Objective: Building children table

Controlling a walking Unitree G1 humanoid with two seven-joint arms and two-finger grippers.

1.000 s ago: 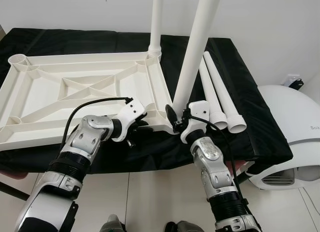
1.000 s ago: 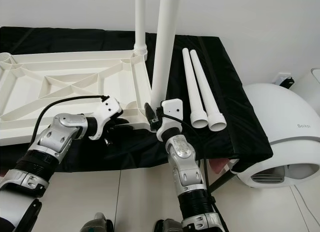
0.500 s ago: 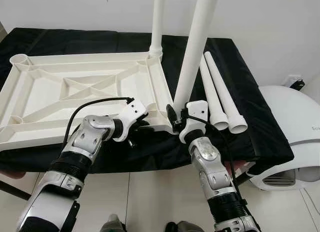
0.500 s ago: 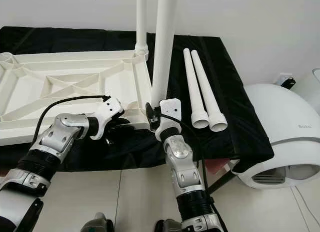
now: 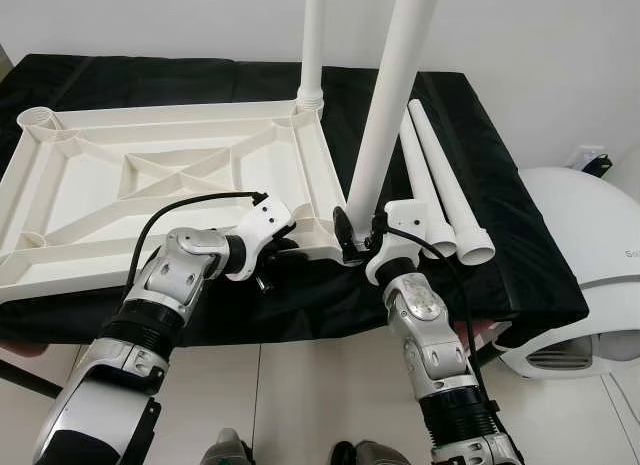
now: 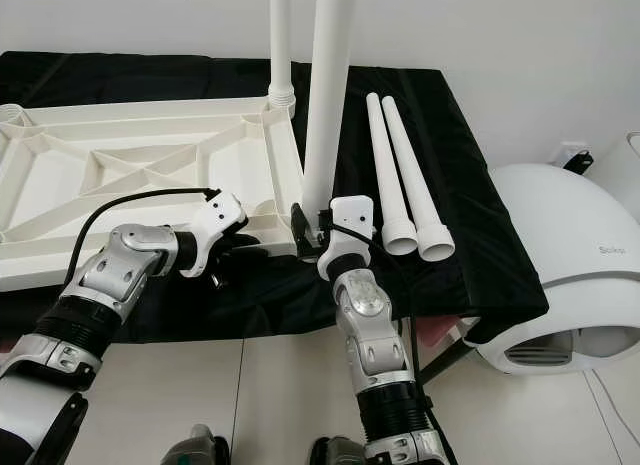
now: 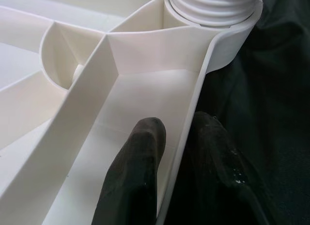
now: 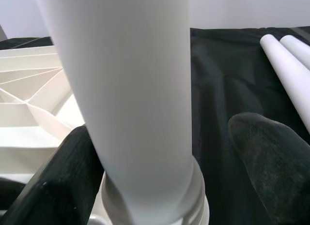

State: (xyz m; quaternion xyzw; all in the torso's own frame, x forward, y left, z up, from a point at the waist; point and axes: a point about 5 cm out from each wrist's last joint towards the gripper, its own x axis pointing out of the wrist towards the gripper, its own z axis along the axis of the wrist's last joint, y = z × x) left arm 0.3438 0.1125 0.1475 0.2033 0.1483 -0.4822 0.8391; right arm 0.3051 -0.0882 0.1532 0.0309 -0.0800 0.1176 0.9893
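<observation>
A white tabletop (image 5: 150,185) lies upside down on a black-draped table (image 5: 500,255). One white leg (image 5: 313,45) stands upright in its far right corner socket. A second, thicker-looking leg (image 5: 385,115) stands in the near right corner socket. My right gripper (image 5: 356,243) is open around that leg's base; one finger (image 8: 53,181) rests against it and the other finger (image 8: 271,157) stands off. My left gripper (image 5: 283,253) is shut on the tabletop's near rim (image 7: 193,113) beside that corner, one finger (image 7: 135,172) inside and one outside.
Two loose white legs (image 5: 440,185) lie side by side on the cloth right of the tabletop, wide ends toward me. A white rounded appliance (image 5: 590,265) sits on the tiled floor at the right. A white wall runs behind the table.
My right wrist has shifted slightly to the right at the base of the near leg. The left gripper keeps its hold on the rim.
</observation>
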